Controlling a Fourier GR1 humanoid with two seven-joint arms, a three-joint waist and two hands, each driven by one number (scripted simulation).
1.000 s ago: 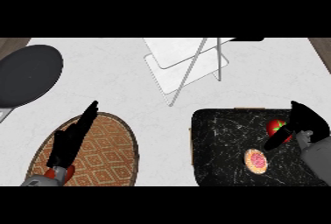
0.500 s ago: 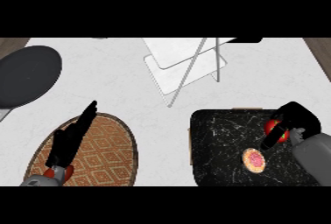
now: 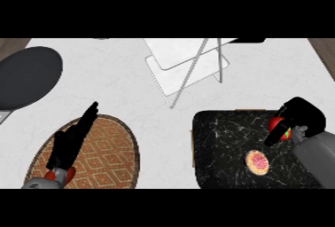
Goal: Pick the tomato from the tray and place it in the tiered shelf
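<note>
My right hand is now on the tomato. A second ago its fingers stood straight, just beside the tomato's right side; half a second ago they began to bend, and now they curl over its top and right side, one of them lying across its front. Less of the tomato shows: only a red patch with a little green. My right forearm comes further in over the black tray and covers more of its right part.
</note>
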